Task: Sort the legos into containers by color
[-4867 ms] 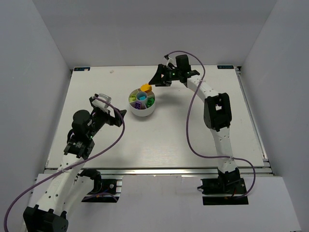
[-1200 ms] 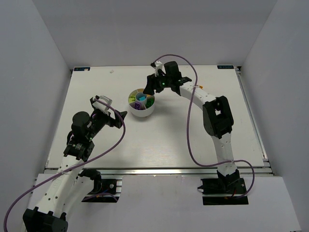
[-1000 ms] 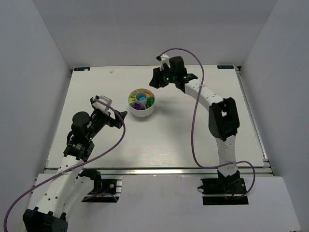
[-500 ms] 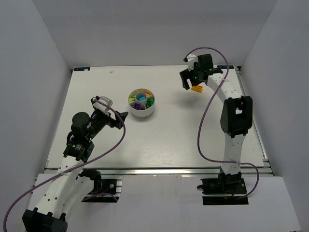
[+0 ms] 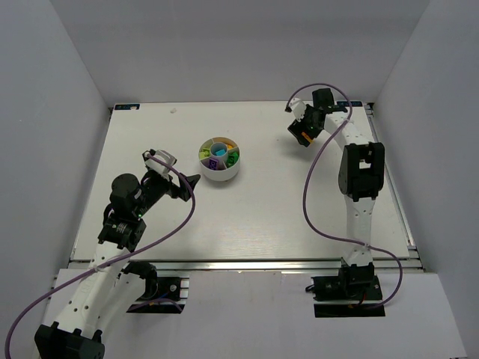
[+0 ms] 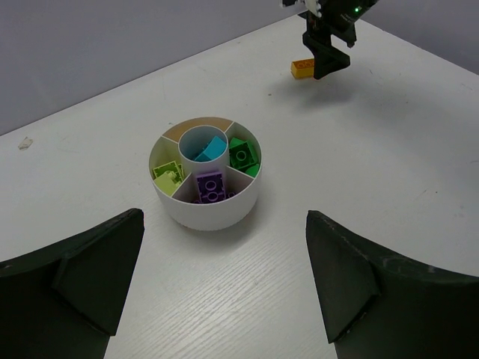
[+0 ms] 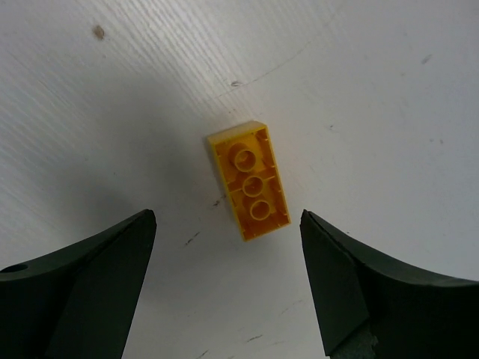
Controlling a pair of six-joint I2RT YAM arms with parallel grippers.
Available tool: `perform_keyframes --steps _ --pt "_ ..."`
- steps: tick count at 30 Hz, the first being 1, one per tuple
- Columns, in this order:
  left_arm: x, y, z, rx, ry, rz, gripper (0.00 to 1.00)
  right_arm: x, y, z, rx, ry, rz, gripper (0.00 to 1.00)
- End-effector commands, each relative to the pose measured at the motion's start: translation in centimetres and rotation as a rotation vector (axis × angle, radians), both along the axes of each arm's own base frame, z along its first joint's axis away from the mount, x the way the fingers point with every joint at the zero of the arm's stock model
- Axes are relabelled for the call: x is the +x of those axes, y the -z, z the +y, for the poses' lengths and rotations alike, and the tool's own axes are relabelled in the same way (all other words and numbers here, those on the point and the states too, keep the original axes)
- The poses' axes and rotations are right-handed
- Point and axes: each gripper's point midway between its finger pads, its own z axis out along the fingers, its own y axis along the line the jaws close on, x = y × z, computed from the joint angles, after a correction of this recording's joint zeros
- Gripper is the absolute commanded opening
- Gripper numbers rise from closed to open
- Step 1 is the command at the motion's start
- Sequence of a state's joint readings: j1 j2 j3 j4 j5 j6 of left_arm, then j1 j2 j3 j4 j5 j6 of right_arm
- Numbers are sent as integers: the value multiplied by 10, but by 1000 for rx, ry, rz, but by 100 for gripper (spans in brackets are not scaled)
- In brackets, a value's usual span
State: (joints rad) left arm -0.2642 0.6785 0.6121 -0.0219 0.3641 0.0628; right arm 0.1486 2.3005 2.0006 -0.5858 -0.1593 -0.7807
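Note:
The round white divided dish [image 5: 219, 170] [image 6: 213, 213] stands mid-table. Its containers hold legos: lime [image 6: 168, 173] on the left, cyan [image 6: 209, 149] in the central well, green [image 6: 244, 154] on the right, purple [image 6: 210, 185] nearest me. An orange lego [image 7: 249, 189] [image 6: 302, 68] lies studs-down on the table at the far right, apart from the dish. My right gripper [image 7: 227, 241] [image 5: 303, 132] hovers open straight above it, one finger on each side, touching nothing. My left gripper [image 6: 223, 250] [image 5: 182, 182] is open and empty, left of the dish and pointing at it.
The dish's far wedge [image 6: 198, 127] looks tan; I cannot tell what it holds. The table's back edge [image 5: 239, 102] and right rail [image 5: 389, 172] lie close to the right arm. Purple cables loop off both arms.
The right arm swung from beside the dish to the far right of the table. Its jaws stayed open, and the orange lego now lies on the table under them. The left arm stayed put.

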Motion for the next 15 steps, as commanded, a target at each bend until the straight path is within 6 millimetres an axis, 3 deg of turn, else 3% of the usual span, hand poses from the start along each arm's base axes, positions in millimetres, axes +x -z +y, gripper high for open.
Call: perform_keyframes --steps 1,9,15 --pt "-5 -4 -5 -4 37 -20 98 4 -3 0 -16 -104 -18 83" --pt "-5 -2 -6 4 44 -19 98 12 11 7 -32 -221 -48 78" --pt "-5 -1 -7 6 50 -17 98 27 28 5 -45 -215 -49 78"
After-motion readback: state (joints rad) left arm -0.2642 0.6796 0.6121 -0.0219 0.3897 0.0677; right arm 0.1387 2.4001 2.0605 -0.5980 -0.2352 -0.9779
